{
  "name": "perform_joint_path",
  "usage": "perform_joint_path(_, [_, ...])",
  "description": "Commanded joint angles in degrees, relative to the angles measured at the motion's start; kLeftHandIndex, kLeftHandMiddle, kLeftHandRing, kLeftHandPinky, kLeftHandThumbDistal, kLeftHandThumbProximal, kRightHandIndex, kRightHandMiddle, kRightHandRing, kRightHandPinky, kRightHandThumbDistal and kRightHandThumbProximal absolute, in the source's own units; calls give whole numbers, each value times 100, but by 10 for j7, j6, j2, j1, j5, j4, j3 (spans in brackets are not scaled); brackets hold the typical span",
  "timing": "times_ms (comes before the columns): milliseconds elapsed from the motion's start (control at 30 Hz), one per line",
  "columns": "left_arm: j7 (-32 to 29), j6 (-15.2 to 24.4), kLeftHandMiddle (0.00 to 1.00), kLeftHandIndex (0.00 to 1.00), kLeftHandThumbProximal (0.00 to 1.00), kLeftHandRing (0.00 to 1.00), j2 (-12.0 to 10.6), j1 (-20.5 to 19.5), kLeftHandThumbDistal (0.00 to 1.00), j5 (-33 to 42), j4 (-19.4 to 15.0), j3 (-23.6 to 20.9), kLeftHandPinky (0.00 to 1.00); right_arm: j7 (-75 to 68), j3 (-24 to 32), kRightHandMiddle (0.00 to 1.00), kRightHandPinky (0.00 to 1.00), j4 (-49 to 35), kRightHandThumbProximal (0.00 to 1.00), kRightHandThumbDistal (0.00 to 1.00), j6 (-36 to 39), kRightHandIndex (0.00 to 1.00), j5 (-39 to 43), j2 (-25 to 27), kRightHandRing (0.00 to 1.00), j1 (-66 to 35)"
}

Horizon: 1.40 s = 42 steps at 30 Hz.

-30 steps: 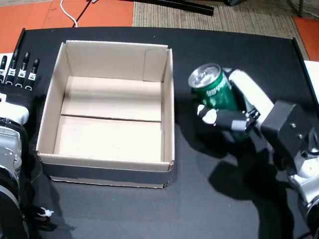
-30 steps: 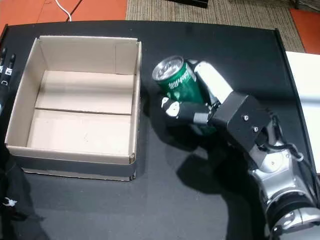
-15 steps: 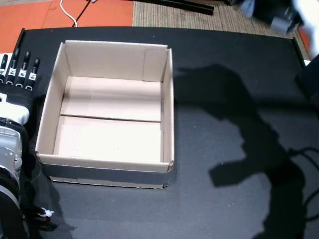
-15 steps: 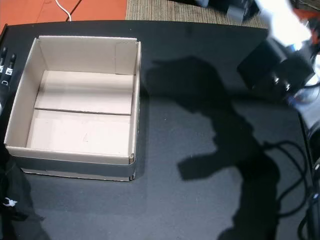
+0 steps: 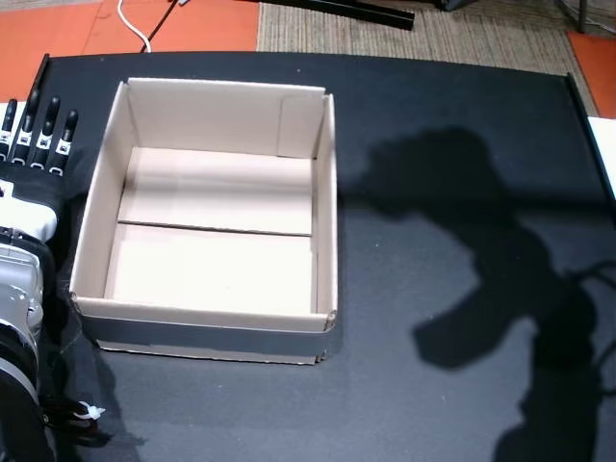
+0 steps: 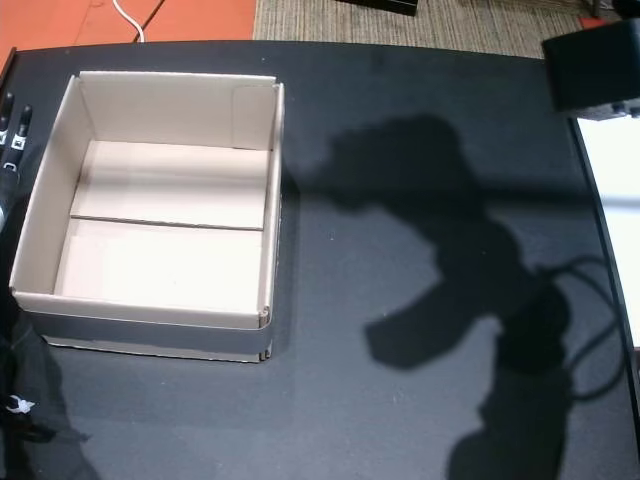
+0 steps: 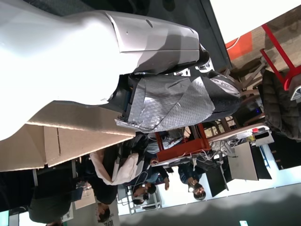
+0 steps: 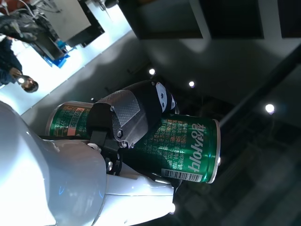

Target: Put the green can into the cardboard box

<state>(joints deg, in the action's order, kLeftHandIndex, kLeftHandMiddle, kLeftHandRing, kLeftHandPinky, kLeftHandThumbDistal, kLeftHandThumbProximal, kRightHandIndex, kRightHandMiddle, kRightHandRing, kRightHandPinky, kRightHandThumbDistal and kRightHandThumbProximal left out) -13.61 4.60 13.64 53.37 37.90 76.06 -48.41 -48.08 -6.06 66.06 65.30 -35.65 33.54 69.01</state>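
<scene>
Green can (image 8: 183,148) now lifted, table (image 5: 433,144) vacated.

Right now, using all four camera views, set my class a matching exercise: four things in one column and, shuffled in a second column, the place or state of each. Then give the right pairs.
Column one:
1. green can
2. cardboard box
3. left hand
4. white cable

Column two:
A. lies on the orange floor beyond the table
B. held in the right hand, seen against the ceiling
C. stands open and empty on the black table
D. rests beside the box, fingers extended, holding nothing

Pairs: 1-B, 2-C, 3-D, 4-A
</scene>
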Motion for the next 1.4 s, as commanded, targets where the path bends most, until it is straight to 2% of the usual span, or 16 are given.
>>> perform_joint_path(0, [0,2,59,60,89,68,-1,5,3,-3,5,1,87,-1,4,12,37,1,0,8,0,17,13,-5,21,20])
perform_joint_path(67, [-5,4,61,63,89,69,-2,4,3,-3,5,2,89,27,5,13,38,14,0,8,3,14,28,-15,21,34])
perform_joint_path(167, [-14,7,62,66,89,70,-5,2,5,-3,5,2,90,89,9,15,39,26,0,6,8,16,60,-30,24,60])
perform_joint_path(267, [-9,8,56,59,91,65,-8,2,0,-4,5,3,85,143,8,15,40,30,0,0,-4,15,75,-38,25,90])
perform_joint_path(367, [-10,9,55,57,93,64,-11,2,2,-6,5,5,84,166,-4,15,40,30,0,1,-31,15,62,-37,25,121])
perform_joint_path(533, [-11,9,52,55,81,61,-16,2,14,-2,4,3,80,258,-24,15,40,46,0,0,-67,13,67,-59,27,196])
perform_joint_path(733, [-2,3,49,50,81,60,-17,6,9,2,5,0,78,332,-57,16,41,51,0,0,-111,17,56,-110,28,262])
perform_joint_path(767, [-1,3,50,49,81,60,-17,6,5,2,5,0,78,342,-62,16,41,52,0,0,-116,17,56,-122,28,270])
perform_joint_path(833, [3,4,50,49,83,61,-17,8,1,0,5,1,76,358,-69,17,40,54,0,0,-126,17,58,-150,28,286])
perform_joint_path(900, [9,5,49,49,85,62,-18,9,0,-2,5,2,77,363,-78,17,40,55,0,3,-137,19,55,-176,27,300])
perform_joint_path(967, [9,7,50,49,88,63,-20,11,0,-1,4,1,77,365,-90,20,42,57,0,1,-146,26,46,-201,30,314])
perform_joint_path(1067, [9,6,48,48,92,64,-21,11,0,1,4,-1,77,364,-112,24,42,59,0,7,-154,33,30,-230,31,325])
perform_joint_path(1200, [-2,4,49,48,97,65,-21,11,0,2,4,-1,76,385,-121,21,42,62,0,11,-156,24,33,-261,30,325])
perform_joint_path(1267, [-1,4,49,48,95,63,-22,11,0,3,4,-1,77,391,-122,22,42,65,0,7,-151,25,35,-271,30,317])
perform_joint_path(1300, [0,5,48,47,90,62,-23,11,0,3,4,-1,76,394,-124,23,42,66,0,9,-149,25,34,-275,30,313])
perform_joint_path(1367, [4,8,45,43,80,57,-24,12,2,3,3,-1,74,397,-129,22,42,68,0,17,-144,28,31,-277,29,301])
